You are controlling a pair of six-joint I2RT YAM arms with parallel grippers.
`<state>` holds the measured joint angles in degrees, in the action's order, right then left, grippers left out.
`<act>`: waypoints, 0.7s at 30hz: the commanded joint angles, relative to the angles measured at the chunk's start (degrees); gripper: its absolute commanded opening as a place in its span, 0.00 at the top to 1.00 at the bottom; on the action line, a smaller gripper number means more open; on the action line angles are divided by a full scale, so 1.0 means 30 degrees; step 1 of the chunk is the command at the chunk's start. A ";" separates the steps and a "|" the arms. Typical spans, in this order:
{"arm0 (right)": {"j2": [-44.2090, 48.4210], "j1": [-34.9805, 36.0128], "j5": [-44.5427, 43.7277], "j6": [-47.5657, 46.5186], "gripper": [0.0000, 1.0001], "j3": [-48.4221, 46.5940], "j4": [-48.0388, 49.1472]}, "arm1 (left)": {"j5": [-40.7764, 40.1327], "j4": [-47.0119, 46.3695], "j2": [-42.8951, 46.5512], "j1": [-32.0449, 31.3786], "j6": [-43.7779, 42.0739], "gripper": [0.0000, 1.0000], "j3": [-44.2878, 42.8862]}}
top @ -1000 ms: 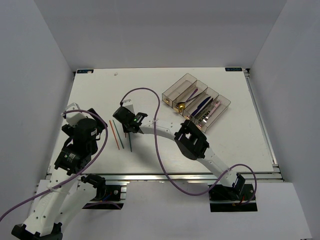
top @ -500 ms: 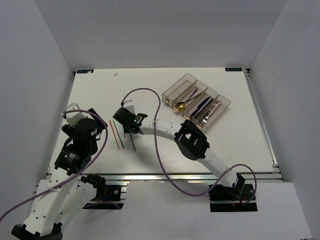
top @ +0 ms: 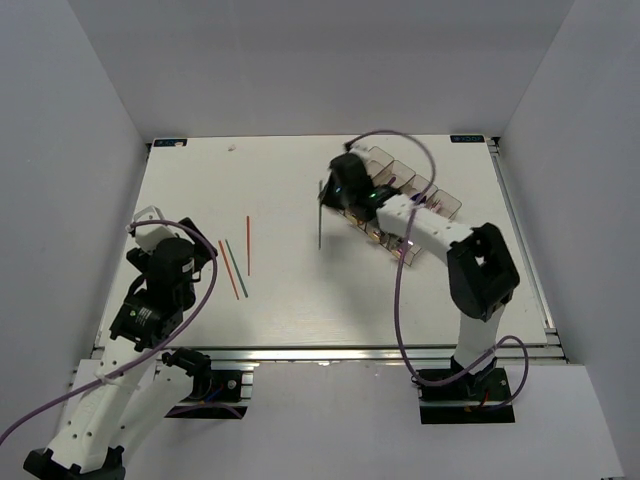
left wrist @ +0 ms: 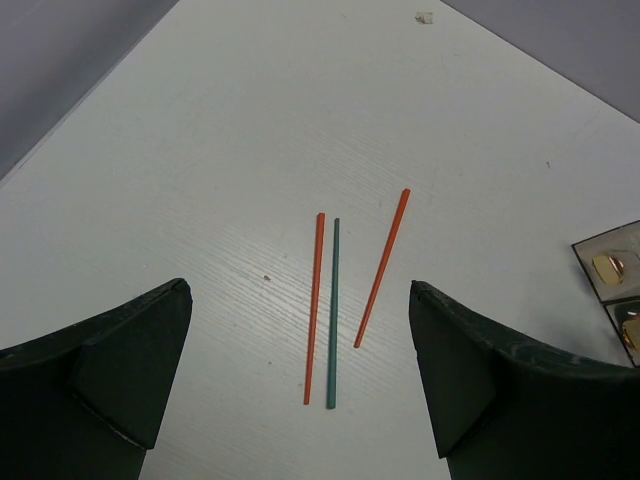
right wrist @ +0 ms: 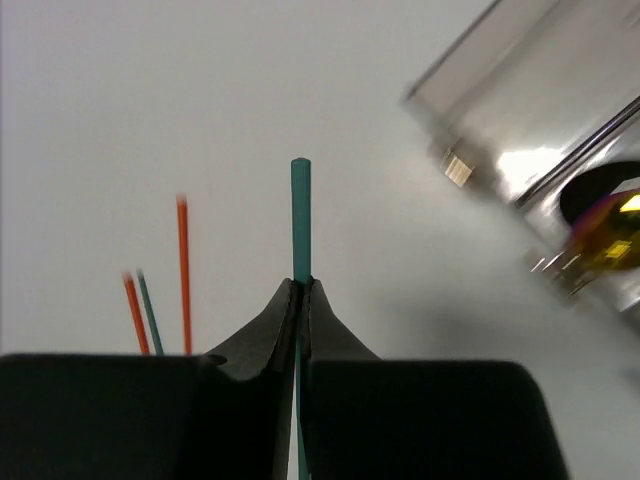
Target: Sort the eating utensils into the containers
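Observation:
My right gripper (top: 336, 196) (right wrist: 301, 282) is shut on a green chopstick (right wrist: 300, 215) and holds it above the table. In the top view this chopstick (top: 320, 228) hangs just left of the containers (top: 450, 206). These are smoky-grey bins side by side, with spoons, knives and forks lying in them. One corner of them (right wrist: 520, 110) shows blurred at the right wrist view's upper right. Two orange chopsticks (top: 229, 270) (top: 248, 245) and a green one (top: 237, 267) lie on the table at the left. My left gripper (left wrist: 298, 290) hangs open to the left of them, touching nothing.
The white table (top: 300, 290) is walled in by grey panels on three sides. The right arm's purple cable (top: 400, 300) loops over the table's right half. A small white scrap (top: 232, 147) lies near the far edge.
My right gripper shut on the green chopstick beside the others, lifted it and swung right to the containers' left edge. The left arm has not moved.

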<state>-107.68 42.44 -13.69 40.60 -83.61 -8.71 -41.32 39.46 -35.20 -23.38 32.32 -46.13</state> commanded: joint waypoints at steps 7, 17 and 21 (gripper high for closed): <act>-0.2800 -0.5032 -0.3459 0.6649 1.00 -0.4786 0.0443 | 0.0561 -0.0498 -0.1039 0.0028 -0.0430 0.02 0.0054; -0.5827 -0.5737 -0.6422 0.6506 1.00 -0.8198 -0.0821 | 0.1233 -0.0820 -0.1390 0.0028 -0.0781 0.02 0.0113; -0.4893 -0.5708 -0.6831 0.6916 1.00 -0.6064 -0.0410 | 0.1380 -0.0908 -0.1800 0.0028 -0.0869 0.02 0.0113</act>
<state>-127.09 25.61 -29.52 59.33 -105.62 -11.86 -38.35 37.63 -39.79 -23.38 30.52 -46.09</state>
